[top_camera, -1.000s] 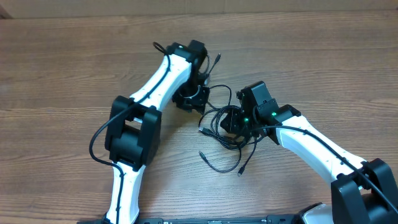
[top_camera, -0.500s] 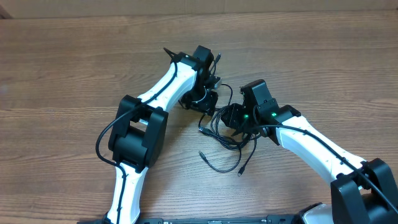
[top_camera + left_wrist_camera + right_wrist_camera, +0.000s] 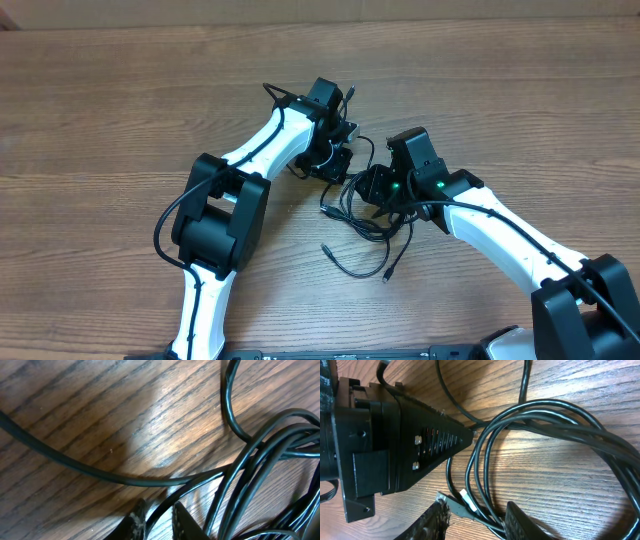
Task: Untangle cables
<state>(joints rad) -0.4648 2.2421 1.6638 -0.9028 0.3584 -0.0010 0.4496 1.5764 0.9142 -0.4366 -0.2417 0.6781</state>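
Left wrist view: I see the left gripper [image 3: 157, 521] nearly closed astride one strand of the cables [image 3: 125, 480]; whether it clamps, I cannot tell. Right wrist view: the right gripper [image 3: 477, 519] stands apart around strands and a silvery plug [image 3: 466, 500]. Only the overhead view shows the whole tangle on the wooden table [image 3: 100, 120] between both arms.

Two arms [image 3: 262, 140] [image 3: 500, 230], two tools [image 3: 157, 522] [image 3: 477, 522] — one tangle of cables [image 3: 545, 412], strands too intertwined to count — one table [image 3: 100, 120].

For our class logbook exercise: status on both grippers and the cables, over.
Left gripper nearly closed around one strand, grip unconfirmed. Right gripper open, straddling strands. Cables tangled on table between them. Grippers close together.
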